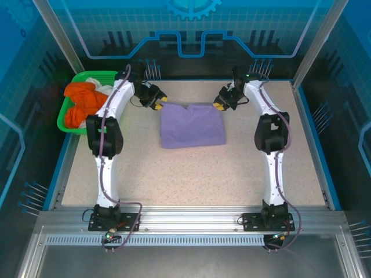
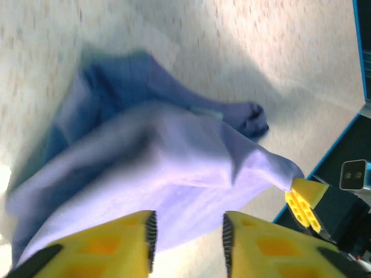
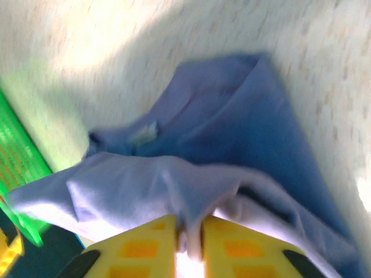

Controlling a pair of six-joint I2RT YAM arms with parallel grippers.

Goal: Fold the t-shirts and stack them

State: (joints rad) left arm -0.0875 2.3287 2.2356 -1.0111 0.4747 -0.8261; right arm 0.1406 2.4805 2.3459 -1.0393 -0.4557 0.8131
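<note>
The lavender t-shirt point(image 1: 192, 124) lies on the speckled bench point(image 1: 191, 174) toward its far side, roughly midway between the two arms, folded into a rough rectangle with its near part flat on the surface. Its far edge runs between the two hands. The left hand point(image 1: 157, 105) sits at the shirt's far left corner and the right hand point(image 1: 219, 105) at its far right corner, both raised above the bench. In the left wrist view the left hand's yellow fingers point(image 2: 136, 240) stand apart with a clear gap between them. The cloth lies just beyond and below their tips, not pinched, so this hand is open, right beside the shirt's edge. In the right wrist view the right hand's fingers point(image 3: 145, 243) are drawn close together with a fold of lavender cloth caught in the narrow slit between them. This hand is gripping the shirt's corner, and the cloth rises in a crumpled ridge toward it while the rest drapes down onto the bench. The view is blurred, so finer detail of the grip cannot be made out. Well to the left, at the far left corner of the bench, a green basket point(image 1: 95, 75) holds the orange t-shirts point(image 1: 81, 107) and a white t-shirt point(image 1: 107, 90), apart from both hands.
</note>
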